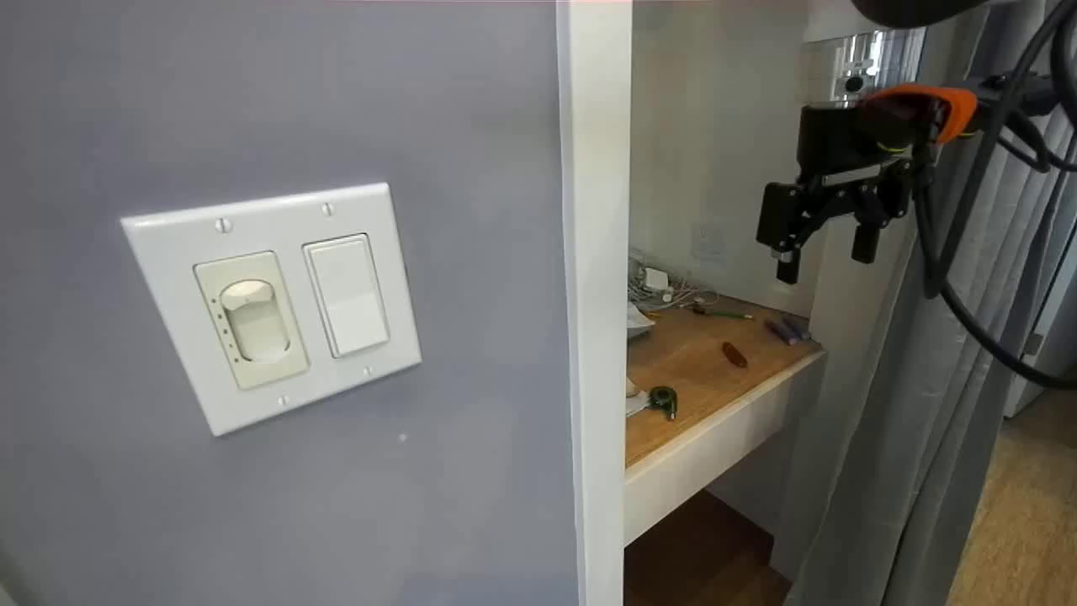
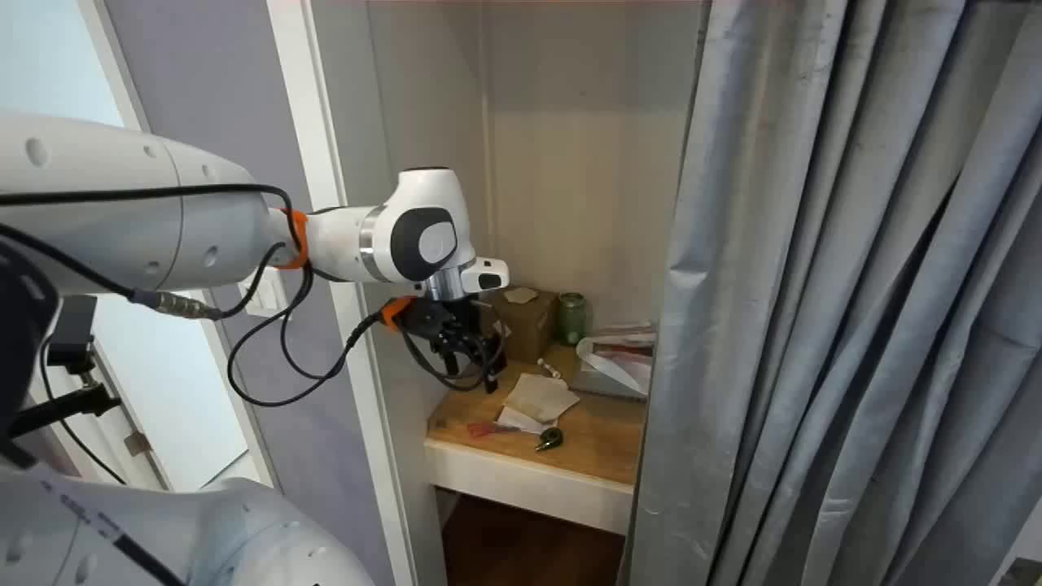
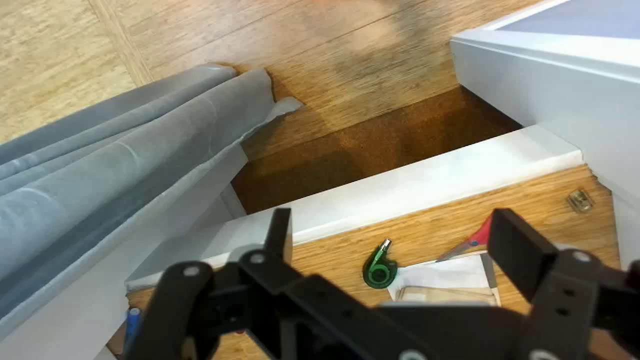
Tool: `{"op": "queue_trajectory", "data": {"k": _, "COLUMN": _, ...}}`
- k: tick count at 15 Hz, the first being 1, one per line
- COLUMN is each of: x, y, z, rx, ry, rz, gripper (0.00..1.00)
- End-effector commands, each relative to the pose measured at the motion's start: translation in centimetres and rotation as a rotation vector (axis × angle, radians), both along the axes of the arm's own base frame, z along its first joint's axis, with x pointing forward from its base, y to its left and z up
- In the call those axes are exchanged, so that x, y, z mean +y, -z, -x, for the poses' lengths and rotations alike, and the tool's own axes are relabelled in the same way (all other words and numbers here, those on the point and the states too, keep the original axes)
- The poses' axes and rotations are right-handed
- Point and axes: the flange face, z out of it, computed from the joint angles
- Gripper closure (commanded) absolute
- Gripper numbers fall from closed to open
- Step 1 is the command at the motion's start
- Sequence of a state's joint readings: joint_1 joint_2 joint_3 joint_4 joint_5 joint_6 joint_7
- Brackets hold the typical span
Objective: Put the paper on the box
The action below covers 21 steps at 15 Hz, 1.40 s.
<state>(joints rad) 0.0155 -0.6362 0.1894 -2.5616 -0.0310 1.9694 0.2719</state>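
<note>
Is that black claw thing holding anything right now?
No; in an exterior view the gripper hangs open, its fingers well apart with nothing between them.

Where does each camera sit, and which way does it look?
In an exterior view: near a wall, facing past its switch plate to the wooden shelf; gripper and wrist show.
In an exterior view: beside the arm, facing the cardboard box; arm and gripper show.
Wrist view: on the wrist, looking down at wooden shelf and floor; fingers show.
Both exterior views share gripper, wooden shelf, curtain and green tape dispenser.
</note>
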Motion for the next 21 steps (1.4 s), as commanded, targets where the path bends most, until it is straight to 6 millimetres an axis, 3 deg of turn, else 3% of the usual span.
{"op": "queue_trajectory", "data": {"k": 1, "x": 0.0, "y": -0.1, "z": 0.0, "rx": 0.001, "ry": 0.000, "rz": 0.000, "gripper": 0.00}}
{"op": "queue_trajectory", "data": {"k": 12, "x": 0.0, "y": -0.1, "z": 0.0, "rx": 0.001, "ry": 0.000, "rz": 0.000, "gripper": 0.00}}
{"op": "queue_trajectory", "data": {"k": 17, "x": 2.0, "y": 2.8, "z": -4.2, "rx": -0.029, "ry": -0.094, "rz": 0.039, "gripper": 0.00}}
{"op": "queue_trajectory", "data": {"k": 21, "x": 4.9, "y": 6.7, "z": -8.5, "rx": -0.065, "ry": -0.218, "rz": 0.094, "gripper": 0.00}}
